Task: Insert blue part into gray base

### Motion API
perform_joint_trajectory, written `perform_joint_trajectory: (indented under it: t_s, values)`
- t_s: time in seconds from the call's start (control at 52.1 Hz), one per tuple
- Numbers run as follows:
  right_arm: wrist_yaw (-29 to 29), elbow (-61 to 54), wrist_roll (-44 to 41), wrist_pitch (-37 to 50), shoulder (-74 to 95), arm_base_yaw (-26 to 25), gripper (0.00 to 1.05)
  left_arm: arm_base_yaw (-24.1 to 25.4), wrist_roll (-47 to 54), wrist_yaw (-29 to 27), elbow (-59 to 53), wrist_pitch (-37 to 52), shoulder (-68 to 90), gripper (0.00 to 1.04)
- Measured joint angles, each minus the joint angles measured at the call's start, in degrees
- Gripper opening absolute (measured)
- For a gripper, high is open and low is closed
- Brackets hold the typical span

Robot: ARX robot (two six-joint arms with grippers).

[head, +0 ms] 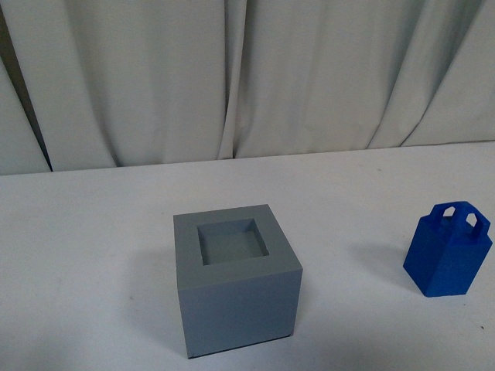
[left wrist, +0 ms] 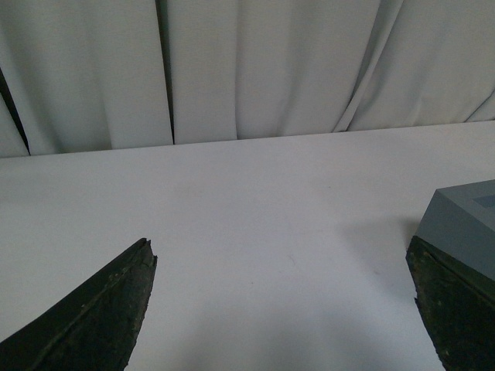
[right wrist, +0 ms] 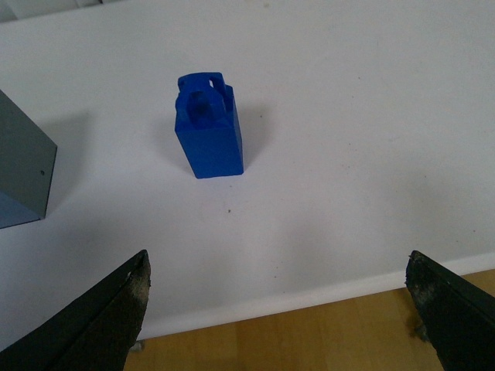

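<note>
- Front view, nearest: gray base sitting on the white table, square recess facing up.
- A little farther back, well apart to its right: blue part, upright, loop handle on top.
- Left wrist view: left gripper spread wide, holding nothing, a corner of the gray base beside one finger.
- Right wrist view: right gripper spread wide, holding nothing, short of the blue part.
- Farthest: pale curtain.

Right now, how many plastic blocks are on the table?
2. The gray base sits near the middle of the front view; the blue part stands upright, apart, to its right. No other shows in any view.
</note>
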Motion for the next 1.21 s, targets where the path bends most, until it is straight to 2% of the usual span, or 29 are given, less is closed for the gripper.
perform_joint_trajectory:
  t_s: [0.326, 0.479, 0.71, 1.208]
  values:
    - [3.0, 32.2, 0.3, -17.5, 34.2, 5.3, 0.97, 0.0, 0.0, 0.0, 0.0, 0.0, 0.0, 0.99]
    - [5.4, 44.1, -5.0, -23.9, 46.2, 9.5, 0.97, 0.0, 0.0, 0.0, 0.0, 0.0, 0.0, 0.99]
    - [7.4, 46.9, -10.1, -23.5, 54.8, 13.4, 0.97, 0.0, 0.0, 0.0, 0.0, 0.0, 0.0, 0.99]
    - [9.2, 49.3, -9.7, -20.5, 63.6, 14.1, 0.97, 0.0, 0.0, 0.0, 0.0, 0.0, 0.0, 0.99]
